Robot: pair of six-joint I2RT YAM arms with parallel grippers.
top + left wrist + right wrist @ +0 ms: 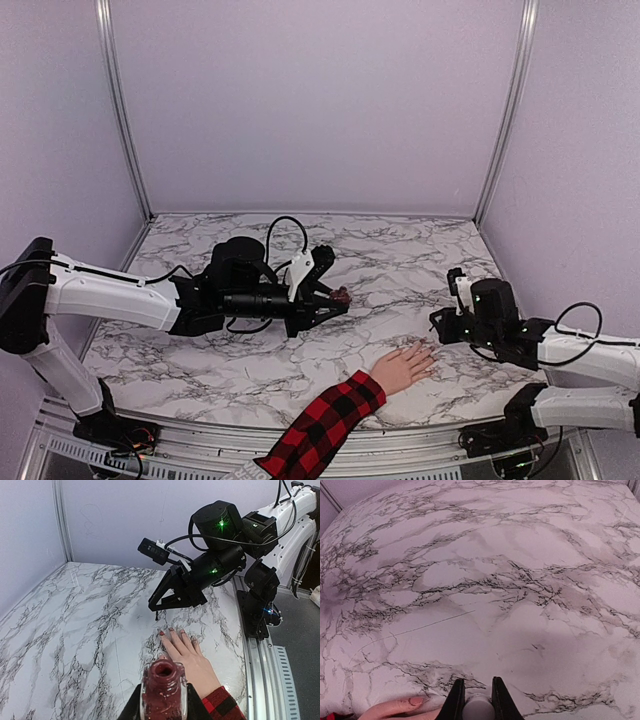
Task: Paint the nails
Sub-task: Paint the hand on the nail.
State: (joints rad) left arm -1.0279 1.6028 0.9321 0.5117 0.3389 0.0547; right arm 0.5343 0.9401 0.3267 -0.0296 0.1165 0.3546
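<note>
A pale hand [404, 366] with a red-and-black plaid sleeve lies flat at the table's near edge. Its tiny nails [171, 629] show in the left wrist view, and the one at the left [161, 632] looks red. One pale nail [416, 700] shows in the right wrist view. My left gripper [336, 300] is shut on an open dark-red polish bottle [164, 687] and holds it left of the hand. My right gripper [441, 323] is shut on the white cap [477, 708]. Its dark brush tip [156, 615] hangs just beyond the fingertips.
The marble table [400, 260] is walled by lilac panels at the back and sides. The right arm's base [260, 605] stands at the table's edge. A metal rail [200, 440] runs along the near edge.
</note>
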